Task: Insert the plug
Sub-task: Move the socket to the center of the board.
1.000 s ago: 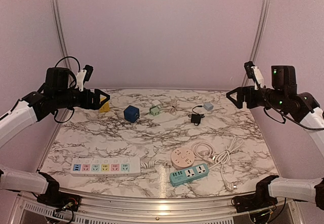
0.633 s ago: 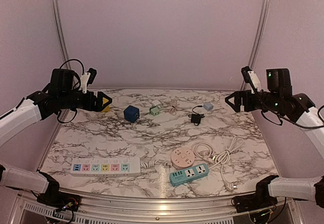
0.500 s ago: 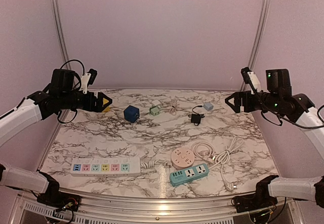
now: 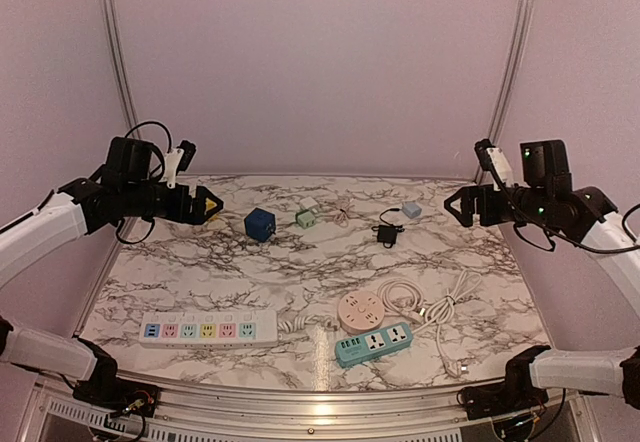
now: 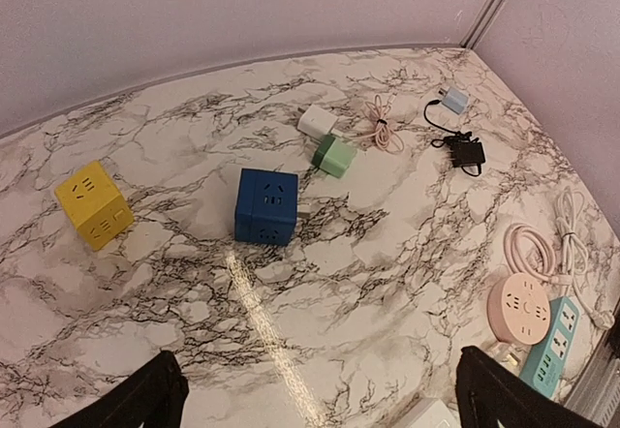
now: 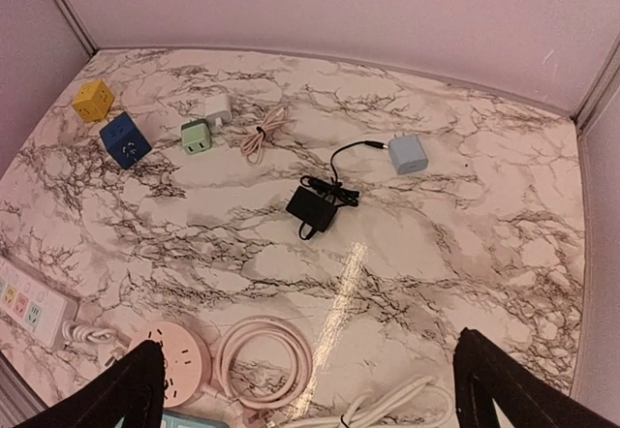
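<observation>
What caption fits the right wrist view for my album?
Open right claw above black adapter, blue-grey charger and pink cable coil.

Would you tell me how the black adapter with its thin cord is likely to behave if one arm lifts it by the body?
The black adapter looks like a small rigid block, so it should probably lift easily and feel light. Its thin cord lies loosely curled beside it, so it would likely dangle and trail behind.
</observation>
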Action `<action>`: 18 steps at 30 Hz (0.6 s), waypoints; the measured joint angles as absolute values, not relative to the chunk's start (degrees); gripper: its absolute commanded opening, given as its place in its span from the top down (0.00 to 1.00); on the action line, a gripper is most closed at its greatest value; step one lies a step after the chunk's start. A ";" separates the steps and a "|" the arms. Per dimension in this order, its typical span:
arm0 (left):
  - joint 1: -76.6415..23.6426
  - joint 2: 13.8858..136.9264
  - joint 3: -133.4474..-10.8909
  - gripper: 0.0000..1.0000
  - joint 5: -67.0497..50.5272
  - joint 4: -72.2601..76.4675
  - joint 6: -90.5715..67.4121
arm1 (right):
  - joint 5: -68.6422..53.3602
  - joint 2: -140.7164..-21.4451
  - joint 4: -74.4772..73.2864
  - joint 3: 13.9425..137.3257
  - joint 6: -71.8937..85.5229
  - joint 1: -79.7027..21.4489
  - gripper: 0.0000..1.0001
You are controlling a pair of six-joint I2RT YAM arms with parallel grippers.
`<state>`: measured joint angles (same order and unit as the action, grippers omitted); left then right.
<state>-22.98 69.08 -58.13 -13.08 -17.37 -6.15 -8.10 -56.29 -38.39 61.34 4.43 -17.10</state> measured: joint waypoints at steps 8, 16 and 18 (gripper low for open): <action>-24.18 71.70 -61.54 0.01 -12.71 -21.17 -6.20 | -7.11 -56.34 -38.92 60.40 4.75 -17.08 0.02; -28.91 73.76 -64.90 0.01 -9.76 -25.67 -5.96 | -7.14 -56.36 -39.05 58.87 5.76 -17.08 0.01; -29.80 73.93 -64.99 0.01 -9.30 -26.22 -5.96 | -7.16 -56.38 -39.05 58.17 6.00 -17.08 0.01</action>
<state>-29.80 73.93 -64.99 -9.30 -26.22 -5.96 -7.16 -56.38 -39.05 58.17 6.00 -17.08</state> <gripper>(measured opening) 0.989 0.986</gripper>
